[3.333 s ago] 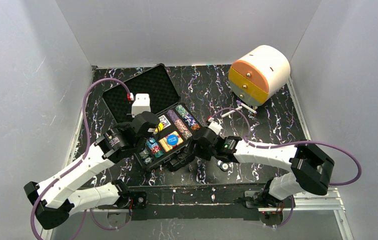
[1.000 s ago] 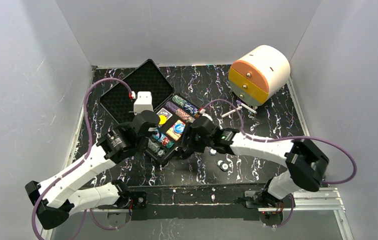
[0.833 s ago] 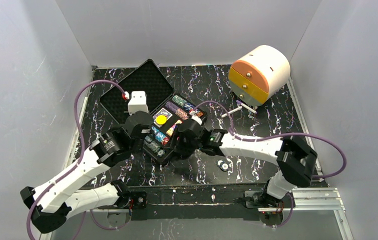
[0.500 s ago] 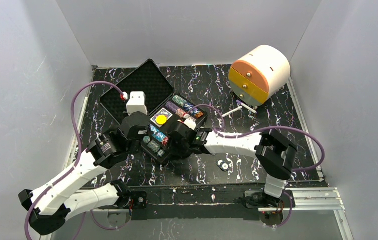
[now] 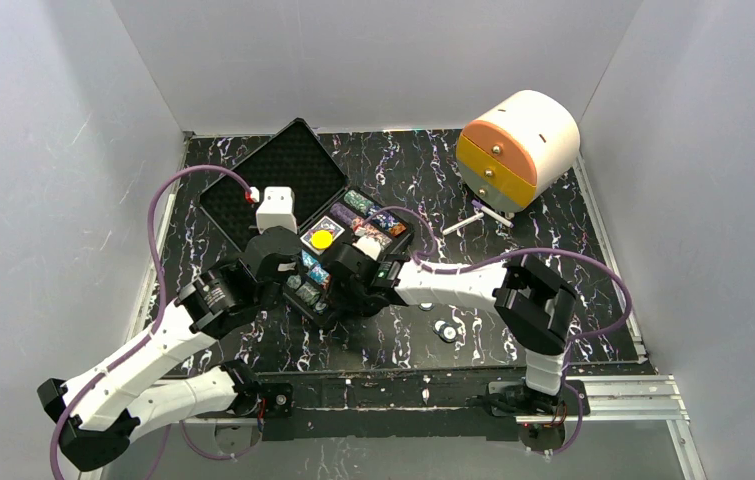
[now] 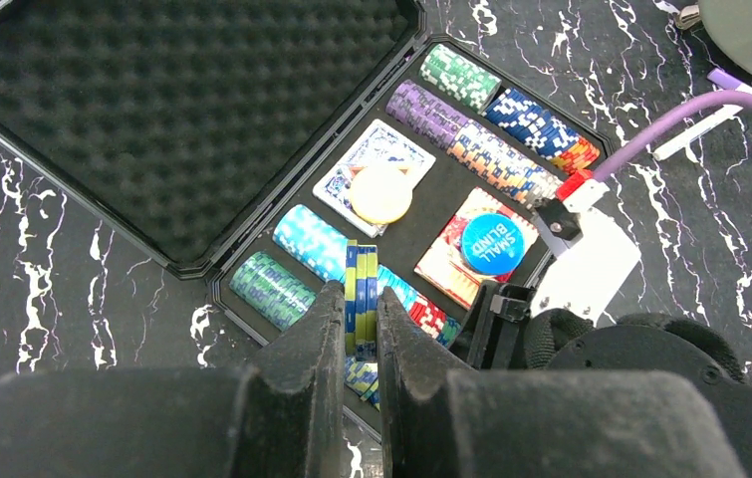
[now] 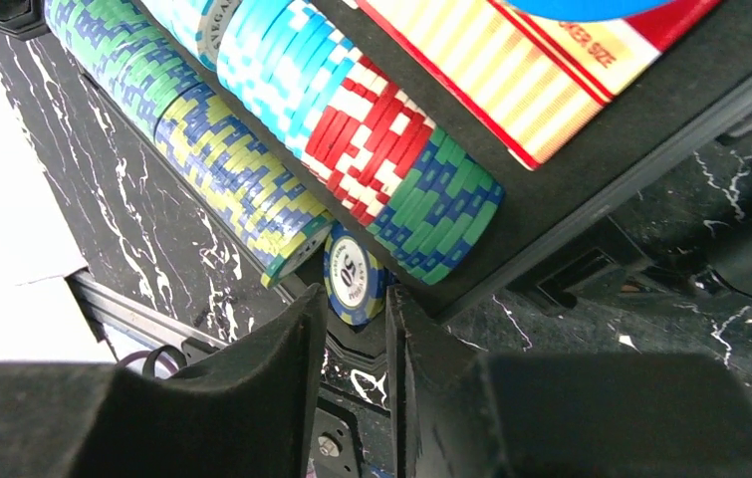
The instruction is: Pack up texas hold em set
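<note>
Left gripper [image 6: 362, 299]: I am watching its fingers pinching a thin stack of blue-and-yellow poker chips [image 6: 362, 264] on edge, above the near chip rows [image 6: 307, 244].
Right gripper [image 7: 354, 304]: its fingers are flanking a blue round chip marked 50 [image 7: 349, 282] at a row's end; I cannot tell whether they are pressing it.
Case: the black foam-lined hard case [image 5: 288, 180] is lying open beneath both grippers.
Surface: black white-veined tabletop [image 5: 543, 235], bearing a cream-and-orange round drawer box [image 5: 516, 148] at the far right.
Room: pale grey walls [image 5: 373, 60] are enclosing it.
</note>
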{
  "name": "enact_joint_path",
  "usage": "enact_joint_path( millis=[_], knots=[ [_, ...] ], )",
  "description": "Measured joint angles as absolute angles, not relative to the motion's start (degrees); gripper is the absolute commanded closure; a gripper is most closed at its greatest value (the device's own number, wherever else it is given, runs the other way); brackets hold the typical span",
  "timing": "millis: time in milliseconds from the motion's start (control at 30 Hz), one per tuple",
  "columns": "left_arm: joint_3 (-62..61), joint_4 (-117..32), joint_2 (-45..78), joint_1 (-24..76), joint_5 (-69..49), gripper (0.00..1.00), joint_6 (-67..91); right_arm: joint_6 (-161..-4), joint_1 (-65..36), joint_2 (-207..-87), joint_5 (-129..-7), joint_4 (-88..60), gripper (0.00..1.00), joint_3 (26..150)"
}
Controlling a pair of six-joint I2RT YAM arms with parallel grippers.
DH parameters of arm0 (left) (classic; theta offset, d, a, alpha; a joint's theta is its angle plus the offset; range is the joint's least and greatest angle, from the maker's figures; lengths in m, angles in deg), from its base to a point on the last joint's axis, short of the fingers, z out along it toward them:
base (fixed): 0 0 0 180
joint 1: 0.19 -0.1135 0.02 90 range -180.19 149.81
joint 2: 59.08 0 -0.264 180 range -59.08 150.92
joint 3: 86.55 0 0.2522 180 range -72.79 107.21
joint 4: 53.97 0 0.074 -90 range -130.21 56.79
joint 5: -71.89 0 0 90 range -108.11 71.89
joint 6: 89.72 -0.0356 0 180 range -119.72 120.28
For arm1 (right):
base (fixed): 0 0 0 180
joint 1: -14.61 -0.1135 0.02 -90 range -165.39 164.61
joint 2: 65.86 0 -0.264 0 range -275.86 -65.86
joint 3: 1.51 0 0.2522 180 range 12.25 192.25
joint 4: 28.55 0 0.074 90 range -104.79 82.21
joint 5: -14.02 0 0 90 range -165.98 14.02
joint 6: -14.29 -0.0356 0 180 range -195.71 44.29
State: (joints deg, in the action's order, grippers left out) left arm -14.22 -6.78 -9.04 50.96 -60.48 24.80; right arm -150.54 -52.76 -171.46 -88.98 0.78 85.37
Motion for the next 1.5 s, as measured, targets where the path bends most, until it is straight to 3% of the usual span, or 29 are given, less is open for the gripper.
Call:
enact_joint_path(
  millis=[167,400,567,800,1033,1333,1500],
  knots=[
    [-14.22,-6.80,-9.46,50.96,-60.48,1.00,24.66,-150.54,-52.76,-174.59,-88.91,3.89,0.52,90.03],
    [-14.22,-6.78,-10.35,50.96,-60.52,1.00,24.29,-150.23,-53.11,-178.46,-88.93,12.35,0.51,97.68],
    [-14.22,-6.78,-10.59,50.96,-60.52,1.00,24.10,-149.55,-53.25,-175.92,-88.30,5.90,0.59,92.41],
    [-14.22,-6.75,-10.59,50.96,-60.52,1.00,23.99,-149.42,-53.01,-172.27,-88.15,-3.37,0.77,84.17],
    [-14.22,-6.75,-10.57,50.96,-60.52,1.00,23.99,-150.23,-52.85,-171.01,-88.06,-6.28,0.84,81.13],
    [-14.22,-6.75,-10.55,50.96,-60.52,1.00,24.01,-152.37,-53.03,-168.51,-86.81,-12.79,0.83,76.96],
    [-14.22,-6.73,-10.55,50.96,-60.52,1.00,24.03,-153.53,-53.03,-168.30,-85.74,-14.01,0.70,76.81]
  ],
)
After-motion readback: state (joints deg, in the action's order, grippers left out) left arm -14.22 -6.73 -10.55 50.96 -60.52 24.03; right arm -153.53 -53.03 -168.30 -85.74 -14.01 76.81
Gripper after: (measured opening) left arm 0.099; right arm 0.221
